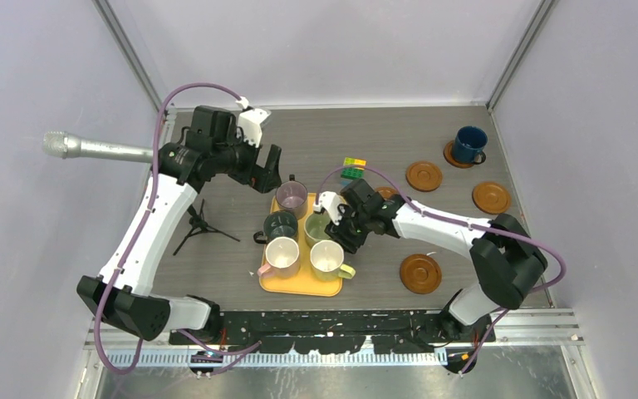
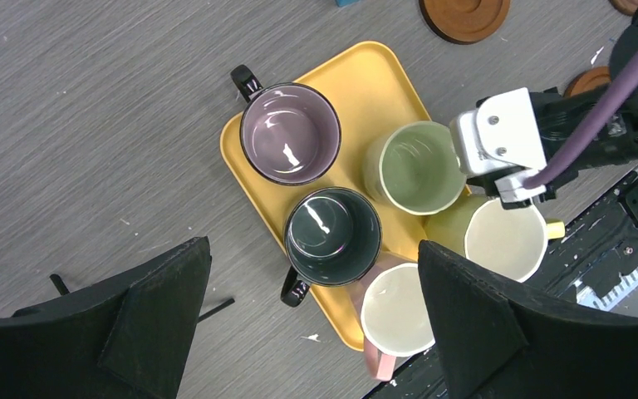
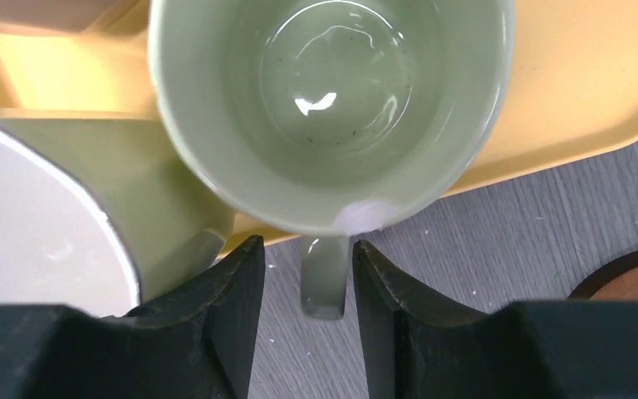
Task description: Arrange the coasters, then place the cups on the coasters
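Five cups stand on the yellow tray (image 1: 299, 285): mauve (image 1: 291, 198), dark green (image 1: 281, 224), light green (image 1: 317, 224), pink-cream (image 1: 282, 255) and pale yellow (image 1: 329, 258). The navy cup (image 1: 469, 144) sits on a coaster (image 1: 451, 156) at the far right. Other coasters lie at the right: (image 1: 424, 175), (image 1: 492, 197), (image 1: 420, 273). My right gripper (image 3: 307, 245) is closing, its fingers either side of the light green cup's handle (image 3: 324, 283) with small gaps. My left gripper (image 2: 314, 249) hangs wide open above the tray's back-left corner, holding nothing.
A multicoloured cube (image 1: 352, 169) lies behind the tray. A silver microphone (image 1: 91, 148) stands at the left on a small black tripod (image 1: 202, 224). One more coaster (image 1: 386, 193) shows partly behind my right arm. Walls close in on both sides.
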Controlling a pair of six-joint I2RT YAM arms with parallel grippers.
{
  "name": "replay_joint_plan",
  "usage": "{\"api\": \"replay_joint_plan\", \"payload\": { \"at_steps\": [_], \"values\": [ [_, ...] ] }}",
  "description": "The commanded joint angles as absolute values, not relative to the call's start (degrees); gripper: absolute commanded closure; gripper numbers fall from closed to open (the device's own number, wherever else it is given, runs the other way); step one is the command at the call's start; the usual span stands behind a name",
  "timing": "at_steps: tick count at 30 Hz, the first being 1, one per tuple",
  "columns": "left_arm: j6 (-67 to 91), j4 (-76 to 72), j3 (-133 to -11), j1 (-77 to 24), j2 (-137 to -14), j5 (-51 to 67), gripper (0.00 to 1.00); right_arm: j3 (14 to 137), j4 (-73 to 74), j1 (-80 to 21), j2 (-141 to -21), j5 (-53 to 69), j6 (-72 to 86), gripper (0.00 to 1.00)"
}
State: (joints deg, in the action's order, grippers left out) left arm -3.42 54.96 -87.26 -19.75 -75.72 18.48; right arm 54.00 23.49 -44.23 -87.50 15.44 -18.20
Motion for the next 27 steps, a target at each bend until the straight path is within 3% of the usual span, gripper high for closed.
{"api": "replay_joint_plan", "payload": {
  "at_steps": [1,11,19,27],
  "values": [
    [-3.63,52.74,-86.97,-19.42,-73.79,18.37,0.03,54.69,19.58,-44.32,-89.19,12.95,-16.82,0.54],
    [-4.48,52.74,-86.73,-19.42,-73.39,16.66,0.03,53.51,21.41,-44.35,-82.14,12.77,-16.57,0.98],
    [-4.28,52.86,-87.38,-19.42,-73.75,16.59,0.03,56.31,25.48,-40.36,-73.77,12.09,-14.42,1.0],
    [-5.33,52.58,-88.9,-19.42,-73.94,17.36,0.0,62.12,32.21,-16.76,-70.45,24.01,-15.88,1.0]
  ]
}}
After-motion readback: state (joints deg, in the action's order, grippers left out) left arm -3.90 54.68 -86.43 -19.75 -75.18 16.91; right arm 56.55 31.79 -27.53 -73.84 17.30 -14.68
